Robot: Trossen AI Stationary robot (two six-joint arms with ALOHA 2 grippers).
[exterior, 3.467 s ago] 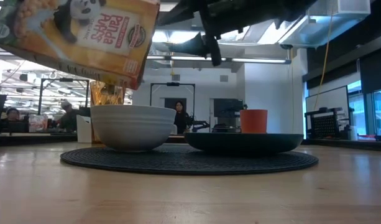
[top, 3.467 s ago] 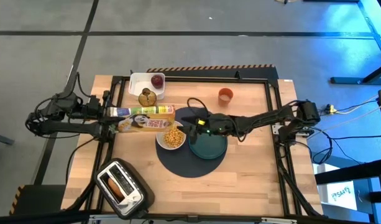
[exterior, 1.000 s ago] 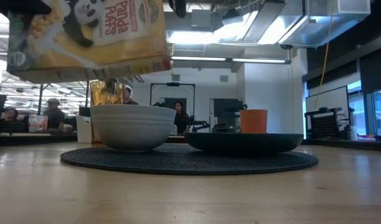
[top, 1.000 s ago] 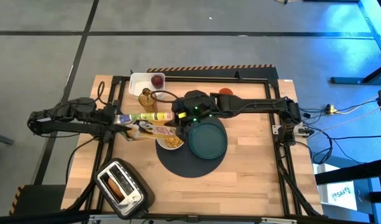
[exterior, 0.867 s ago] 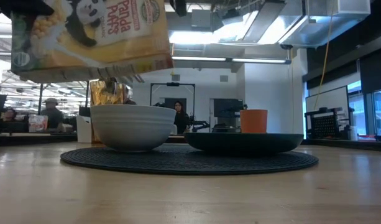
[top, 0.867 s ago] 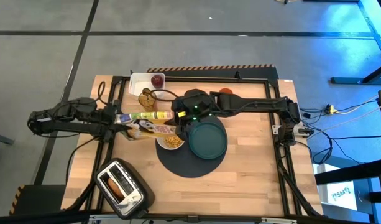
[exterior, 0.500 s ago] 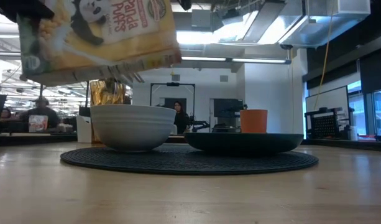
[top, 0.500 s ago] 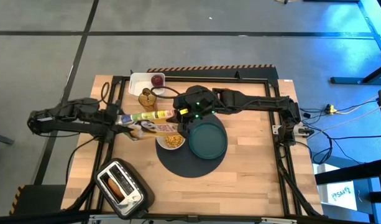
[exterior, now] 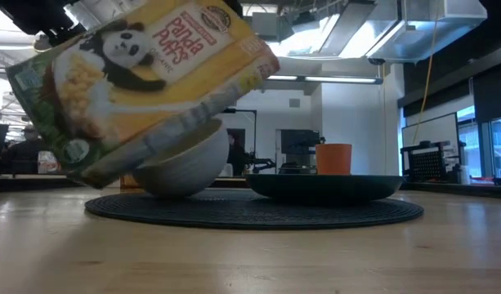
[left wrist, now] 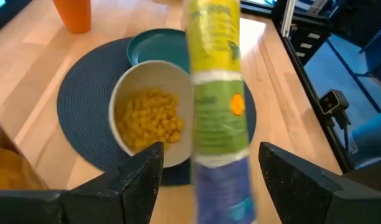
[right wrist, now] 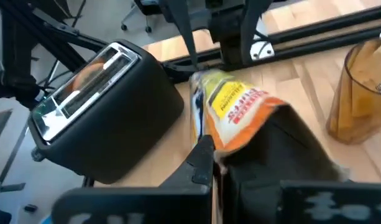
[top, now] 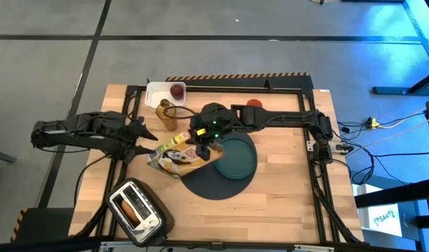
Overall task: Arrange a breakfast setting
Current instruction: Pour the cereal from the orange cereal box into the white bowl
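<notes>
The left gripper (left wrist: 206,171) stands apart, its fingers (left wrist: 137,177) clear of the cereal bag (top: 176,155). The right gripper (top: 202,145) is clamped on that bag's top. The bag tilts over the white bowl (left wrist: 151,118) of yellow cereal (left wrist: 148,118). The teal plate (top: 235,157) lies at the bowl's 3 o'clock on the round dark-grey mat (top: 217,187).

Grey concrete floor (top: 221,21) with dark seams — white ceiling lights (exterior: 315,79), blue glow at right
</notes>
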